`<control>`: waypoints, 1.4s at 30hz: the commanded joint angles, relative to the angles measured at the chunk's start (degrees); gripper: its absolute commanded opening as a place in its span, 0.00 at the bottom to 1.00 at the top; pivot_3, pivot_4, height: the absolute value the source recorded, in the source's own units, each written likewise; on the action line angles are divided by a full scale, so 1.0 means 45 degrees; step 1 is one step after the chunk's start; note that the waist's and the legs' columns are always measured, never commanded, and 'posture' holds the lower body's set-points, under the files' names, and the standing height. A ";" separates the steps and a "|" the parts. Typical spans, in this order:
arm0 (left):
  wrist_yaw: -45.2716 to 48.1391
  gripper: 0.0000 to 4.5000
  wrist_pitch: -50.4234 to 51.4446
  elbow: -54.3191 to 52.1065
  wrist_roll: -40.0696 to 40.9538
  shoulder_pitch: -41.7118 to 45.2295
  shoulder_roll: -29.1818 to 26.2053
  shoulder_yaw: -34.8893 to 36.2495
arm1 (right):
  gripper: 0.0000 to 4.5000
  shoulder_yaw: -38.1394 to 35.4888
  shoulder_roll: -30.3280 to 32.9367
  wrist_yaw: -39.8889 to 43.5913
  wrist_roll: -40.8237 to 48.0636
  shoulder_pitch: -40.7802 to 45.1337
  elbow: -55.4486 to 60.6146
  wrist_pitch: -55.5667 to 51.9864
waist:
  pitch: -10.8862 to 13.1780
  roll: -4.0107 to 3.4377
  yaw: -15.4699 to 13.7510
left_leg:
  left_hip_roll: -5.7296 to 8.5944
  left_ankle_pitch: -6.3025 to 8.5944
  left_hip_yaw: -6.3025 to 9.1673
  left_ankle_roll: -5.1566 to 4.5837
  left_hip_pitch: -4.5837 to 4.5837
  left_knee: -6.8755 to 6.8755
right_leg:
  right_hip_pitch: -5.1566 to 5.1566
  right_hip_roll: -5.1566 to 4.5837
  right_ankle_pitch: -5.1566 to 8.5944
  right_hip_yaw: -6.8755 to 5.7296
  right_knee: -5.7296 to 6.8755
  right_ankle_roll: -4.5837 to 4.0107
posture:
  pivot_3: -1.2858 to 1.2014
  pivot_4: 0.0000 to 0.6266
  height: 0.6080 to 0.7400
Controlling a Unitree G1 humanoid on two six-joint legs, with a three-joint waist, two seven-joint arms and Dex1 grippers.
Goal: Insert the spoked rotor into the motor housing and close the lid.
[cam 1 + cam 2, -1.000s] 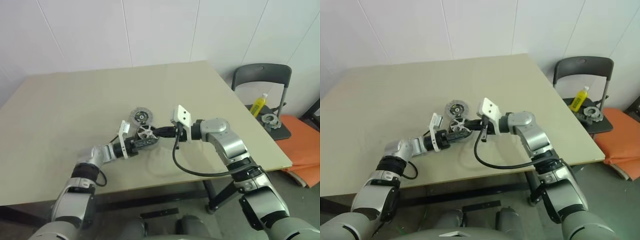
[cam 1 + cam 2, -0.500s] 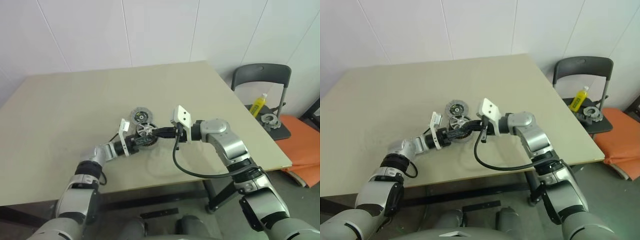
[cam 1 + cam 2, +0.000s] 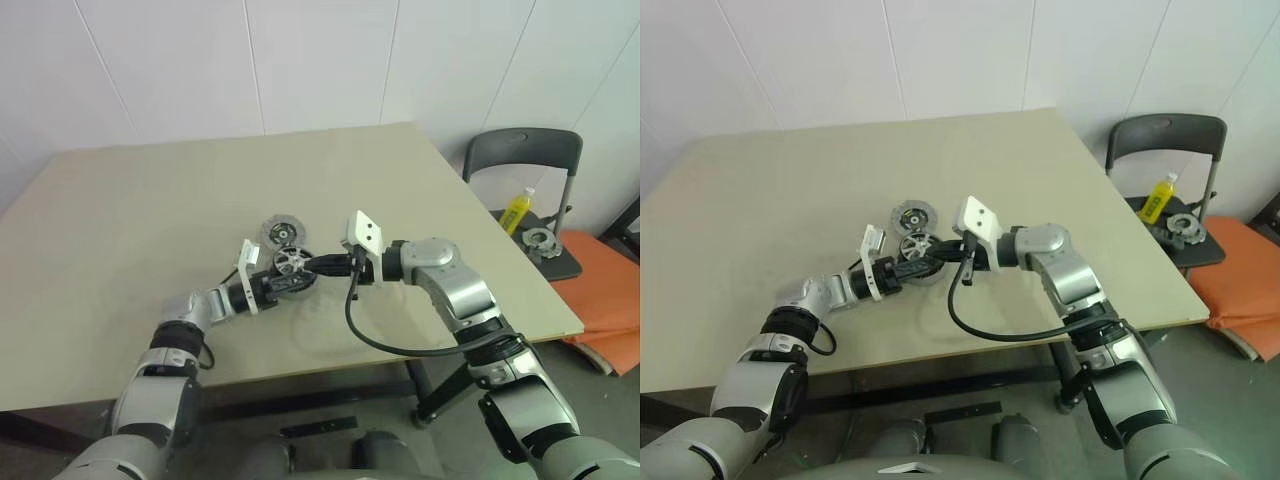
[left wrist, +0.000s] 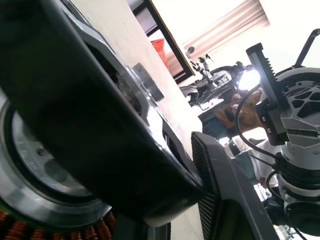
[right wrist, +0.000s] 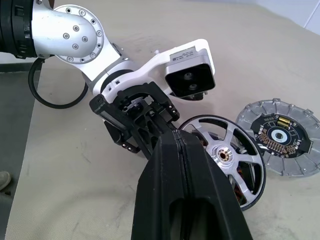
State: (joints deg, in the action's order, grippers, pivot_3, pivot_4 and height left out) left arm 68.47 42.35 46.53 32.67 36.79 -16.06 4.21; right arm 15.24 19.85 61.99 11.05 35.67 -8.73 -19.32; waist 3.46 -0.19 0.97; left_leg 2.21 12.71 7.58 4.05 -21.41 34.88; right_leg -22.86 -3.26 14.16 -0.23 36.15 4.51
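Head and wrist views of a beige table [image 3: 120, 220] with both arms meeting near its middle. From the left, the left gripper [image 3: 283, 284] reaches level across the tabletop, its black fingers [image 5: 131, 120] clamped on the dark rim of the spoked rotor, over the motor housing [image 3: 294, 281], which sits on the table; copper-brown windings [image 4: 20, 231] show at the housing's lower rim in the left wrist view. The spoked rotor [image 5: 225, 156], a dark ring with silvery spokes running to a central hub, is held tilted over the housing by the left gripper. The lid [image 5: 281, 136], a ribbed grey disc with a dark centre, lies flat on the table just beyond the housing, toward the far edge, close beside it, apart from both grippers. From the right, the right gripper [image 3: 322, 264] points toward the left one, its two black fingers [image 5: 177, 165] pressed together with nothing between them, their tips at the near rim of the rotor; contact cannot be judged. To the right, beyond the table's right edge, stands a dark chair [image 3: 522, 155] carrying a yellow bottle [image 3: 517, 209] and a small metal part [image 3: 538, 238]
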 commanded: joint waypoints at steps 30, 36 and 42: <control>-0.1093 0.55 0.4386 -0.4318 0.0184 0.0690 -0.1745 -0.0236 | 0.00 -0.0206 0.0062 -0.0116 0.0059 0.0336 -0.0084 0.0511 | 0.0002 0.0010 0.0119 | -0.0009 0.0001 0.0011 -0.0001 0.0002 0.0023 | 0.0005 0.0010 -0.0017 0.0001 0.0019 0.0020 | 0.52 0.00 1.00; -0.0965 0.55 0.6716 -0.5217 0.1239 0.1046 -0.2639 0.0223 | 0.00 -0.0126 -0.0058 -0.0126 -0.0048 0.0474 -0.0460 0.0754 | 0.0002 0.0009 0.0291 | -0.0009 0.0003 0.0011 -0.0004 0.0006 0.0027 | 0.0013 0.0009 -0.0012 0.0001 0.0019 0.0017 | 0.52 0.00 1.00; -0.1024 0.55 0.7228 -0.4758 0.1388 0.0930 -0.3182 0.0258 | 0.00 -0.0143 -0.0091 -0.0163 -0.0162 0.0532 -0.0655 0.0980 | 0.0003 0.0009 0.0391 | -0.0010 0.0003 0.0012 -0.0004 0.0013 0.0028 | 0.0016 0.0010 -0.0010 0.0001 0.0020 0.0014 | 0.52 0.00 1.00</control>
State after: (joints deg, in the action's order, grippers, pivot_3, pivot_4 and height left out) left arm 63.51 74.67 25.46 37.90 40.21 -29.27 4.20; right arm 15.24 19.73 61.35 10.14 36.18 -12.19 -15.98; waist 3.48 -0.15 2.73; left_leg 2.16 12.72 7.63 4.03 -21.36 35.00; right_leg -22.80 -3.21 14.11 -0.22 36.24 4.57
